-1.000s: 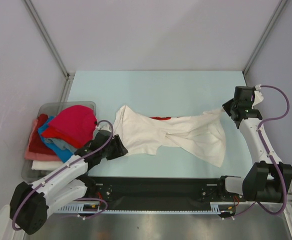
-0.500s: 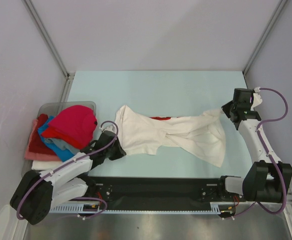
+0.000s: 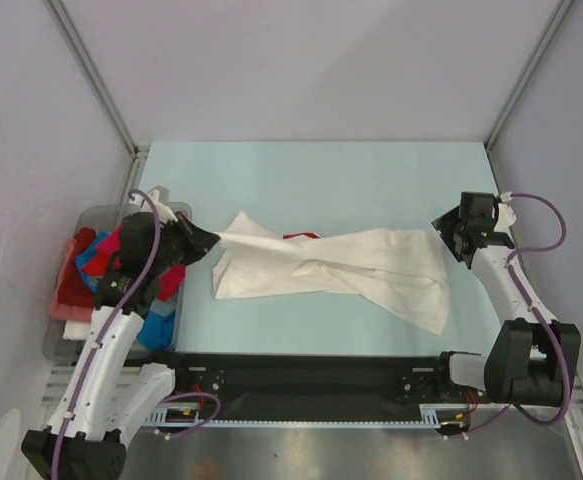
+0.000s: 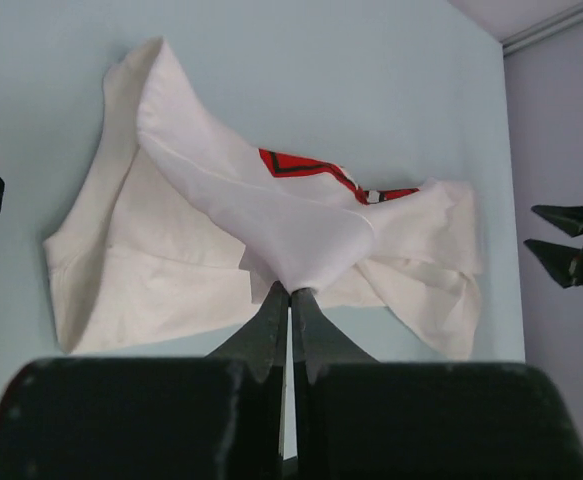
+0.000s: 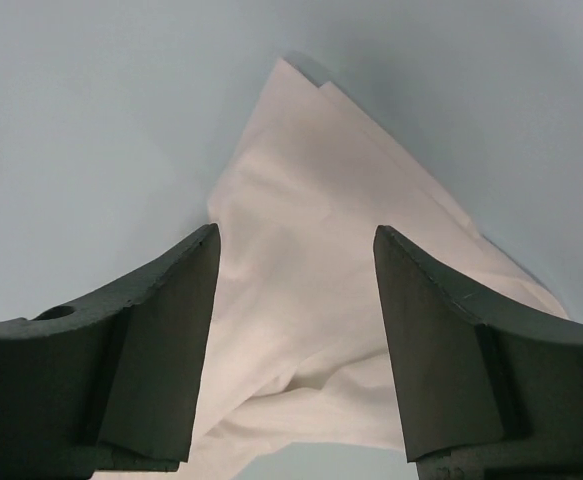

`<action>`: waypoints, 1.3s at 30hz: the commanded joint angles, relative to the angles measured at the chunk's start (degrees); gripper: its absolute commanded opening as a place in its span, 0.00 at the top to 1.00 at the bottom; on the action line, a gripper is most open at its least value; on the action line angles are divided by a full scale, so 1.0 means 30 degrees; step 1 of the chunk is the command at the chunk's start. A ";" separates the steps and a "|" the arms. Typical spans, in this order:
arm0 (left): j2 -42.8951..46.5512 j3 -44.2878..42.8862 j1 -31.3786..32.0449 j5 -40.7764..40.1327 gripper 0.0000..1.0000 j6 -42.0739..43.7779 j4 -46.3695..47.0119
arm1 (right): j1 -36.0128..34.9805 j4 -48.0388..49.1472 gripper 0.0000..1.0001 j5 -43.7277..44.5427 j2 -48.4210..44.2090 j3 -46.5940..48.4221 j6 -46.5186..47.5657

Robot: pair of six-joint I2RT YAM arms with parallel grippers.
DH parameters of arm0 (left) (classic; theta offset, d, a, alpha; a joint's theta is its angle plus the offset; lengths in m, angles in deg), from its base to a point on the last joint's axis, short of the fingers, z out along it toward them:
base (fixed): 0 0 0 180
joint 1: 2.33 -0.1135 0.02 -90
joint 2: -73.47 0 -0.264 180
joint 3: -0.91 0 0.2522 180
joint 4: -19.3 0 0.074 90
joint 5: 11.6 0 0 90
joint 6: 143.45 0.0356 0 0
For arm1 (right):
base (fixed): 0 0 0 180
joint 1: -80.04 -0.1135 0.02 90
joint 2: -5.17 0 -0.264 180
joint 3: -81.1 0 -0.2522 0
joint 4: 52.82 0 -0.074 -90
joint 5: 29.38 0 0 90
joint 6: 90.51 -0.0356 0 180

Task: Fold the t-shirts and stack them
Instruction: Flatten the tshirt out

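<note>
Top external view: at the far left a clear grey plastic bin (image 3: 98,211) sits at the table's (image 3: 351,175) left edge. It holds a heap of t-shirts, with a magenta-red one (image 3: 95,256) on top, a blue one (image 3: 158,326) hanging toward the near side and a pink one (image 3: 63,300) at the outer edge. The left arm reaches up over this bin, partly hiding the heap.

The left gripper (image 3: 214,238) points right, just past the bin's far right corner. Its jaws are pressed together on a pinch of the white t-shirt (image 3: 331,265). In the left wrist view the left gripper (image 4: 291,292) has the cloth bunched to a point between its tips, and the white t-shirt (image 4: 201,260) is drawn up from the table into a taut ridge.

The garment lies crumpled across the middle of the table, stretched sideways, its left part folded over itself. A strip of its red chest print (image 3: 303,236) shows along the far edge, and the same red chest print (image 4: 306,168) peeks from under a fold in the left wrist view. The right end fans out toward the near right.

The right gripper (image 3: 441,224) hangs at the shirt's far right corner. In the right wrist view the right gripper (image 5: 296,235) has its jaws spread wide with nothing between them. The white t-shirt (image 5: 301,300) lies on the table below them.
</note>
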State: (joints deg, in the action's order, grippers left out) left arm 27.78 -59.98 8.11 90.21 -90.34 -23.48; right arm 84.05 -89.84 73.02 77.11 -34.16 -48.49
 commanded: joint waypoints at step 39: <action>-0.6479 -0.8138 -0.3157 0.1628 0.99 0.0370 0.0852 | -0.1278 0.3009 0.53 -0.3169 -0.2215 -0.7033 0.2754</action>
State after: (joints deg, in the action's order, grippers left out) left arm 6.30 -84.79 -0.65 95.96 -90.44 -24.09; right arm 80.56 -83.42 61.90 69.18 -55.54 -39.49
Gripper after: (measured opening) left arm 0.010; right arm 0.465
